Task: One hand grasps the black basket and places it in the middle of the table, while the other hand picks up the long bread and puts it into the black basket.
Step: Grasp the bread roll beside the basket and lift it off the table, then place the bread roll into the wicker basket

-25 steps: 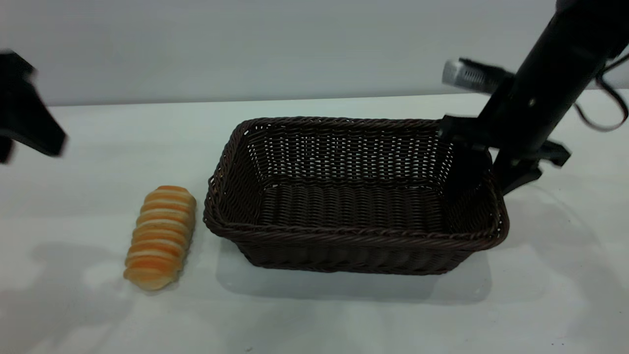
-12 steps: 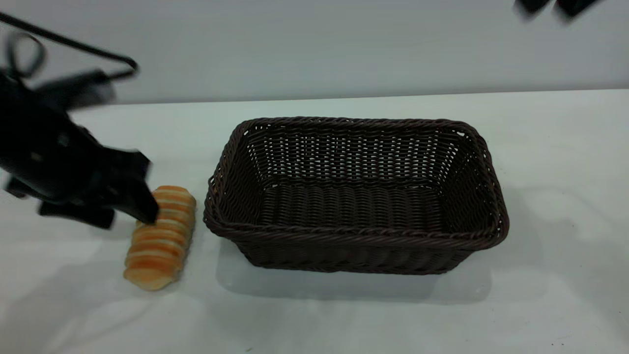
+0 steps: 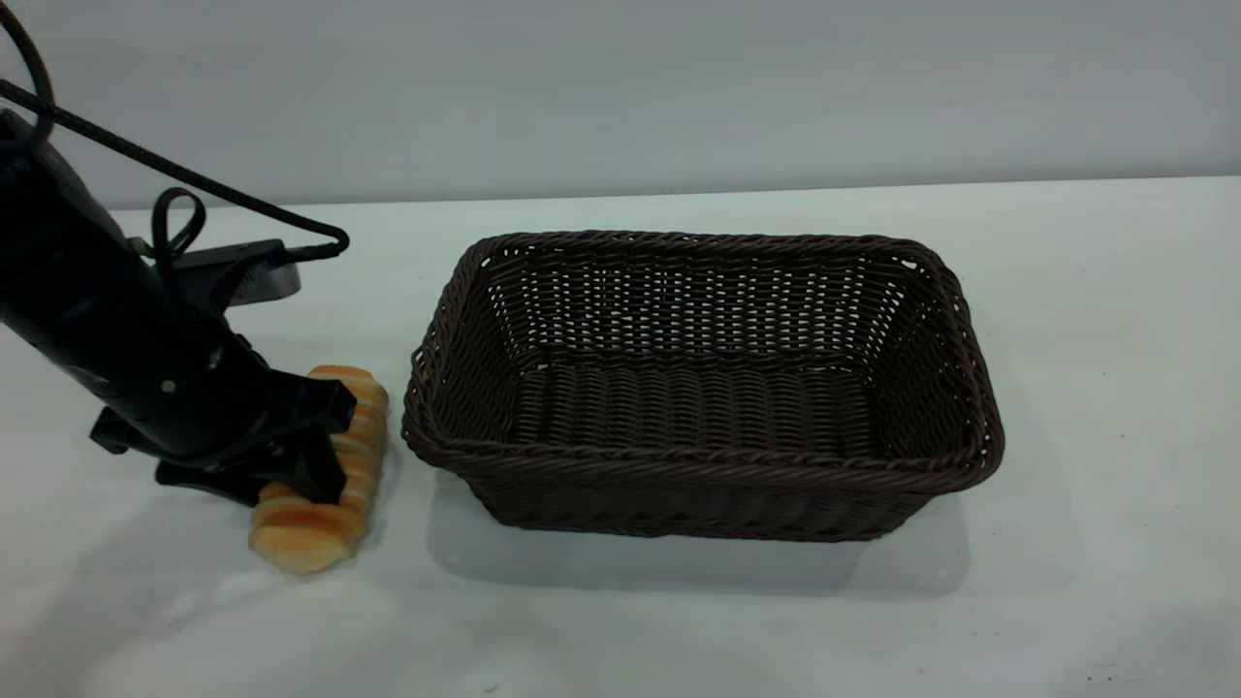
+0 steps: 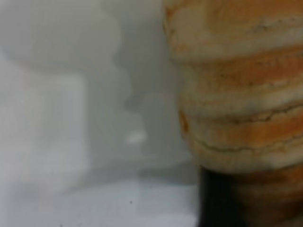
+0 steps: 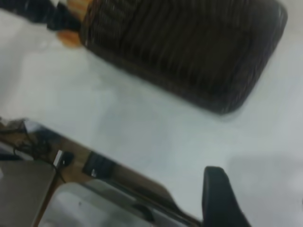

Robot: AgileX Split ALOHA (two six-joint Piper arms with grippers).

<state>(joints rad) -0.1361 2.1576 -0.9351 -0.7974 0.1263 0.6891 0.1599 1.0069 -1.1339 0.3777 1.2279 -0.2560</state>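
At lower left of the exterior view, the left gripper (image 3: 312, 463) straddles the striped orange-and-cream long bread (image 3: 325, 485) beside the dark woven wicker basket (image 3: 698, 388) sitting mid-frame; its closure cannot be told, so squeezing, lifting and carrying rightward seem next.

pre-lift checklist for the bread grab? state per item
1. Left gripper down at the bread: ok, straddling its middle.
2. Fingers closed on the bread: cannot tell; one dark finger sits against it in the left wrist view.
3. Bread on the table, beside the basket, not in it: ok.
4. Basket mid-table, upright, nothing in it: ok.
5. Right gripper clear of the basket: ok, high above the table.
6. Path from bread to basket free: ok.
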